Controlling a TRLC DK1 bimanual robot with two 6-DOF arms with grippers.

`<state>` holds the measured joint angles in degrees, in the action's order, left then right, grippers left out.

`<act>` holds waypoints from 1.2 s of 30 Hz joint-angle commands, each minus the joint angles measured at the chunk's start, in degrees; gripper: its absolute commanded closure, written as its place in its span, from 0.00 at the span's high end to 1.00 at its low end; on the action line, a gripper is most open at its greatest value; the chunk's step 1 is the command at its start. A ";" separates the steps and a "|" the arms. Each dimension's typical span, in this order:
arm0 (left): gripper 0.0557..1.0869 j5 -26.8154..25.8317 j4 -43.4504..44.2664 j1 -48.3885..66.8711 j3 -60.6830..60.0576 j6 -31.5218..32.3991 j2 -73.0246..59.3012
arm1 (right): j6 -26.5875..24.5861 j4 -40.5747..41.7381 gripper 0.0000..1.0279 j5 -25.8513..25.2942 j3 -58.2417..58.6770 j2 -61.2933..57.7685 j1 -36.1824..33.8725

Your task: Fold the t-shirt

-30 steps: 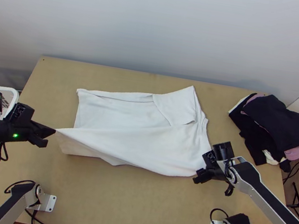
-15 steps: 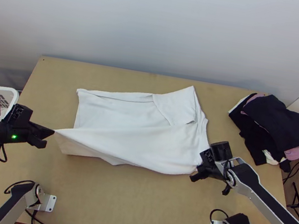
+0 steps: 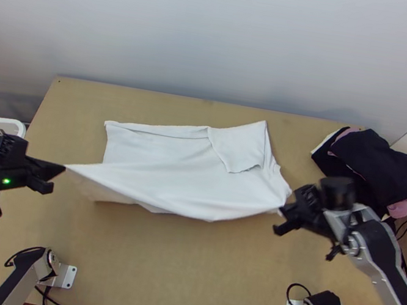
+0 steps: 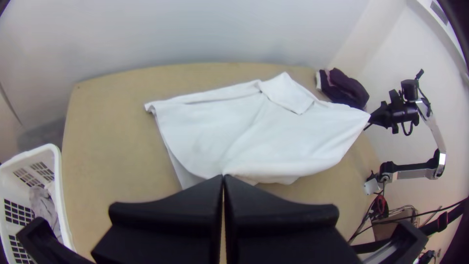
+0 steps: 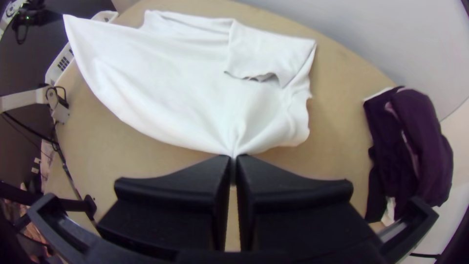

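Pinched shut, the left gripper (image 3: 55, 172) has a corner of the white t-shirt (image 3: 182, 171) at its very tips, out beyond the shirt's left side and close to the laundry basket (image 3: 15, 124); seen from its own wrist, the black fingers (image 4: 185, 203) meet along the middle, with the cloth running away from their points. Over on the right, the right gripper (image 3: 280, 220) has its fingers (image 5: 195, 188) drawn together too, and a bit of the shirt is nipped between them; I can see the fabric gather into small creases right where it goes in.

Between the two, the near part of the shirt is pulled out into a long sweep, its edge sagging in the middle; a lower layer peeks out beneath it toward the left, while the far part lies across the middle of the wooden table (image 3: 142, 266). One sleeve (image 3: 238, 146) lies flopped over the body at the far right, its opening turned inward; past the shirt on that side there's a heap of dark clothes (image 3: 378, 161) at the table's right edge, with some pink and white showing in it.
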<state>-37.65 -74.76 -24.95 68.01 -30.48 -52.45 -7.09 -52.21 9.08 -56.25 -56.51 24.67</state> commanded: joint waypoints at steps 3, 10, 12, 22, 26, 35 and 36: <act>0.04 -5.33 1.11 -2.56 10.83 2.44 -0.55 | 2.79 -5.36 0.03 1.64 -21.36 -0.27 -1.02; 0.04 -7.62 9.37 -9.77 15.66 9.91 1.03 | 7.00 -4.31 0.03 1.55 -27.16 0.44 -5.77; 0.04 -7.62 10.34 -11.09 16.72 10.70 1.47 | 8.24 -4.40 0.03 1.55 -29.62 0.52 -6.21; 0.04 -9.29 12.89 -11.61 18.92 10.79 5.95 | 9.55 -7.82 0.03 1.90 -36.39 2.99 -5.77; 0.04 -10.43 16.40 -11.61 20.59 12.81 7.89 | 9.55 -10.11 0.03 1.82 -44.03 3.78 -5.33; 0.04 -10.95 26.86 -11.52 21.55 20.28 12.46 | 13.07 -11.43 0.03 5.77 -52.30 7.64 -11.31; 0.04 -11.48 27.04 -11.52 20.59 20.28 13.60 | 14.39 -11.43 0.03 8.06 -51.77 8.35 -12.54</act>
<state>-48.25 -51.79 -36.45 89.32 -13.10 -42.76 3.84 -62.87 11.84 -104.71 -51.59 16.67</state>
